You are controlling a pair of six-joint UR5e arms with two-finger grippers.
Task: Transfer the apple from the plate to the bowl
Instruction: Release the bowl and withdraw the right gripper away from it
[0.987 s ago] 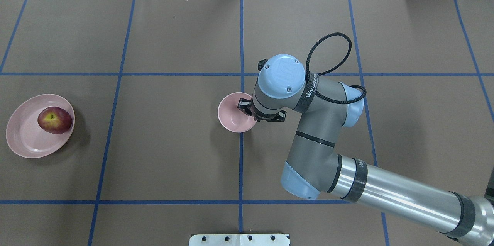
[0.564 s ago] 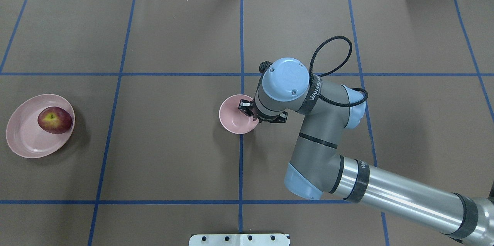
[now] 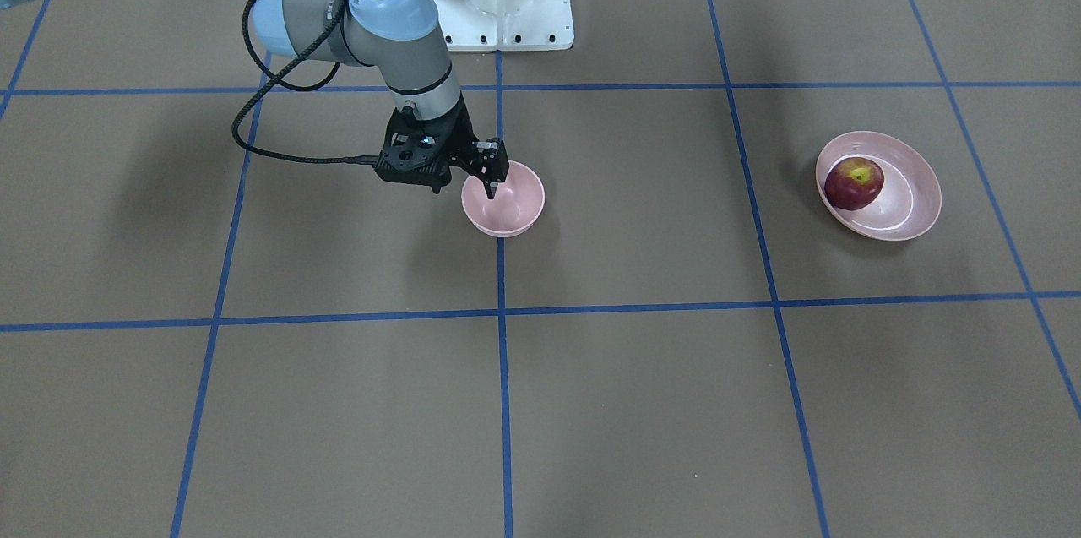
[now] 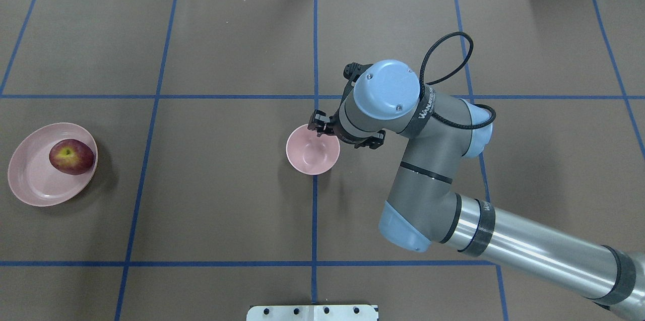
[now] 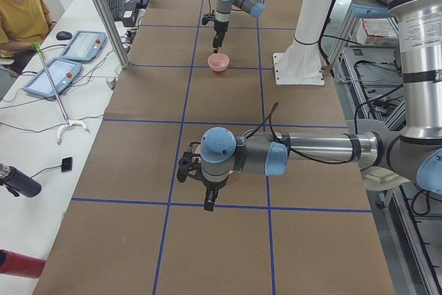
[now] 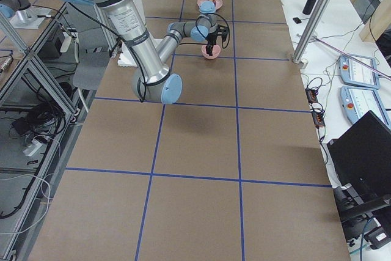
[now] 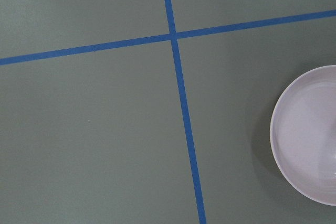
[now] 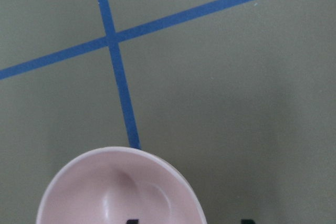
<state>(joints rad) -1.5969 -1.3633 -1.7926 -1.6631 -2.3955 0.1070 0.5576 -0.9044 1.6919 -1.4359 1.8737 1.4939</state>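
The dark red apple (image 4: 71,156) lies on the pale pink plate (image 4: 35,180) at the table's left; it also shows in the front view (image 3: 854,182) on the plate (image 3: 916,192). The small pink bowl (image 4: 312,152) stands empty at the table's centre on the blue line. My right gripper (image 3: 464,187) is open just above the bowl's (image 3: 507,204) rim, with one fingertip over its inside and one outside. My left gripper (image 5: 208,202) shows only in the exterior left view, raised high near the plate; it is open.
Blue tape lines divide the brown table into squares. The white robot base (image 3: 502,6) stands at the table's robot side. The left wrist view looks down on the plate's edge (image 7: 310,140). An operator (image 5: 21,12) sits beside the table, with control pads (image 5: 83,45).
The right arm has risen slightly and is still just above the bowl's rim. The bowl shifted slightly to the right early on. The apple and plate have not moved.
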